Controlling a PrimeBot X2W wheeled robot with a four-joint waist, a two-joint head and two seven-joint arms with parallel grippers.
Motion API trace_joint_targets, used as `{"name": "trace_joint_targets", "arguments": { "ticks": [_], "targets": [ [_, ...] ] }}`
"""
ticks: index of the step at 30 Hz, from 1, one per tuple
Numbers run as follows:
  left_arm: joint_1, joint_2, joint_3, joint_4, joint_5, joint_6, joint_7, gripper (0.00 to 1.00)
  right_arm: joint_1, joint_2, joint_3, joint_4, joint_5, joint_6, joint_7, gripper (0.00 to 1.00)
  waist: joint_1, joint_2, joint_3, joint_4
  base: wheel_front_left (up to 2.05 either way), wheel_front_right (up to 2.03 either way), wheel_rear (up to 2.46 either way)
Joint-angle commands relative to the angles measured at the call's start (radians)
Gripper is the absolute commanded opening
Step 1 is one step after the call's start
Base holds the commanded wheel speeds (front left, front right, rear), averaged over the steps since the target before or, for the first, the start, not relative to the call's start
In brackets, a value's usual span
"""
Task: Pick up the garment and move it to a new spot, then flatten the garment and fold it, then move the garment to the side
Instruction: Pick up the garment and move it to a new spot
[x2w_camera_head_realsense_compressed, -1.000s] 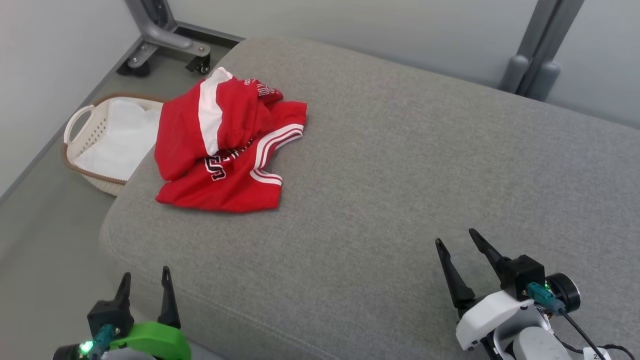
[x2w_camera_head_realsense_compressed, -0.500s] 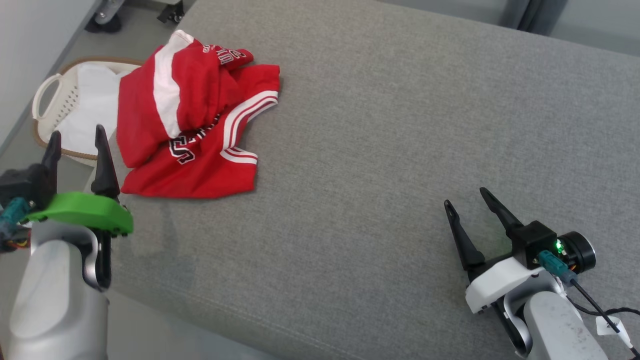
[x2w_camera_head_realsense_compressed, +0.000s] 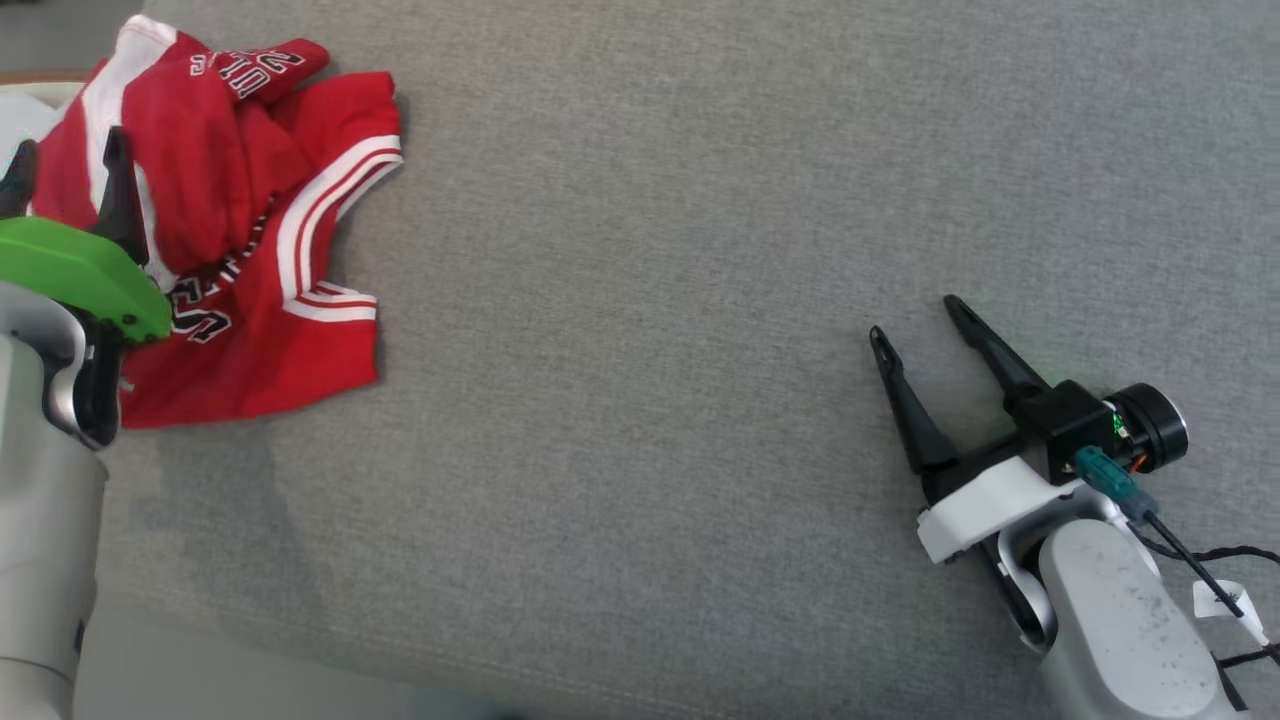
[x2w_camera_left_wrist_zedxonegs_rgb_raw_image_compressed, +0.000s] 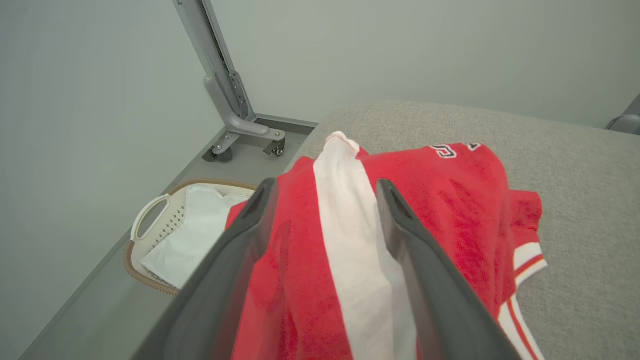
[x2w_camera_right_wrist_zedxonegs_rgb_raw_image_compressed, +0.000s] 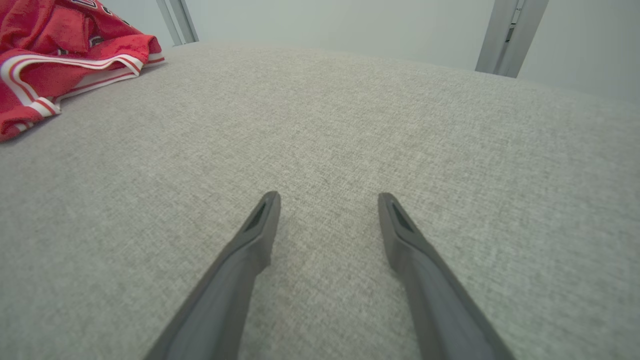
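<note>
Hugging left edge of cushion (x2w_camera_head_realsense_compressed: 700, 300): garment (x2w_camera_head_realsense_compressed: 300, 360)

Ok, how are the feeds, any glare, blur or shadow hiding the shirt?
Head view: even light, no glare, shirt sharp; the left arm throws a faint shadow on the cushion and covers part of the shirt. Left wrist view: the jaws look soft up close, the shirt behind them slightly soft. Right wrist view: cushion weave crisp, shirt cut off at the upper left corner.

Matt red cloth garment (x2w_camera_head_realsense_compressed: 250, 330), woven grey cushion (x2w_camera_head_realsense_compressed: 650, 300)
</note>
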Motion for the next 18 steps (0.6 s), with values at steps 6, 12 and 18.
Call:
{"name": "trace_joint_targets", "arguments": {
  "ticks": [6,12,18],
  "targets": [
    [-0.001,0.012,-0.053,0.087,-0.121,-0.002,0.071,1.00,0.016,-0.010,-0.020,0.008,0.000,-0.001,0.000,1.00,-0.0001,0.0000,0.047,-0.087,0.00,0.00,0.00],
    [0.011,0.034,-0.096,0.144,-0.146,-0.002,0.019,0.00,0.045,-0.008,-0.035,0.020,0.002,-0.001,0.001,1.00,-0.0001,0.0000,0.000,-0.084,0.00,0.00,0.00],
    [-0.005,0.050,-0.130,0.156,-0.148,-0.002,-0.056,0.00,0.064,0.014,-0.033,0.027,0.020,-0.001,0.000,1.00,-0.0001,0.0000,-0.093,-0.092,0.00,0.00,0.00]
  ]
}}
